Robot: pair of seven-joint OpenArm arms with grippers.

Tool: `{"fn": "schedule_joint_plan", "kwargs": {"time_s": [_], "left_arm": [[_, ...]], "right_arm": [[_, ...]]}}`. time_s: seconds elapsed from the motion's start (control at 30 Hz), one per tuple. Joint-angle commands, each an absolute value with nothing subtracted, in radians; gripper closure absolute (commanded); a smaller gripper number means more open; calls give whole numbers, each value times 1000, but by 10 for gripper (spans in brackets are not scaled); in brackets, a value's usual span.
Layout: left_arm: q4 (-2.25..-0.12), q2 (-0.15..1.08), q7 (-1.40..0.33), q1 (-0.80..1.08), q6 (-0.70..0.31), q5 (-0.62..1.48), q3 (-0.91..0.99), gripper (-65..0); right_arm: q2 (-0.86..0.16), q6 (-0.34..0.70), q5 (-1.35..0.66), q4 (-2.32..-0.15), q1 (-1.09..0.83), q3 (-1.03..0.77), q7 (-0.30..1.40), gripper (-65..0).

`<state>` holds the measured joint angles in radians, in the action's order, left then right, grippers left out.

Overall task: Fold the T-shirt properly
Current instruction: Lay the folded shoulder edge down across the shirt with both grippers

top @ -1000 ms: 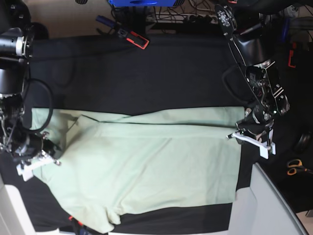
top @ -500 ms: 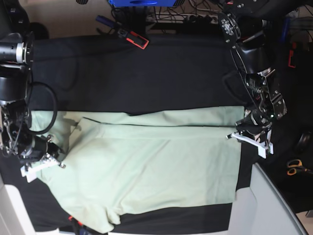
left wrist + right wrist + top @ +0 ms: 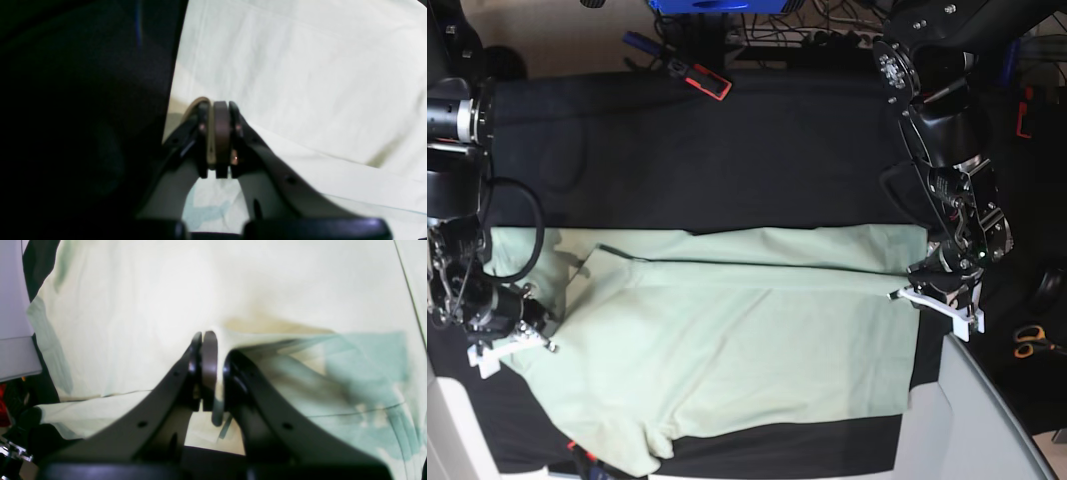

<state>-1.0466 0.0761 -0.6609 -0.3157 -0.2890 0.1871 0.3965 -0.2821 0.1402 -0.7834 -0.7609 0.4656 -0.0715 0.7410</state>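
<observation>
Left gripper (image 3: pixel 217 140) clenched on the T-shirt (image 3: pixel 727 350) at its hem edge, right gripper (image 3: pixel 208 373) pinching a raised fold near what looks like the sleeve end, shirt spread flat between them over the black table covering (image 3: pixel 727 160)

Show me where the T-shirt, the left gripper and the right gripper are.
T-shirt (image 3: pixel 747 340), base view, middle of its body.
Left gripper (image 3: pixel 217 133), left wrist view, between its fingertips.
Right gripper (image 3: pixel 208 366), right wrist view, between its fingertips.
</observation>
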Motion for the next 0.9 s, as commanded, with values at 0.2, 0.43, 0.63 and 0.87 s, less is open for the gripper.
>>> {"fn": "schedule_joint_plan", "kwargs": {"time_s": [0.2,0.43,0.63,0.87], "left_arm": [[-1059,104,-641,-360,-292,196,397,0],[-975,108,-618,-400,-292,194,397,0],[-905,108,-556,-403,-292,193,395,0],[-905,124,-538,-404,-291,194,323,0]], "right_arm": [[-297,150,-797,-776,532,-73,707,-1],[-297,150,-796,-714,553,-73,682,-1],[-292,151,-720,-711,555,-74,670,-1],[-289,200,-688,-711,568,-76,668,-1]]}}
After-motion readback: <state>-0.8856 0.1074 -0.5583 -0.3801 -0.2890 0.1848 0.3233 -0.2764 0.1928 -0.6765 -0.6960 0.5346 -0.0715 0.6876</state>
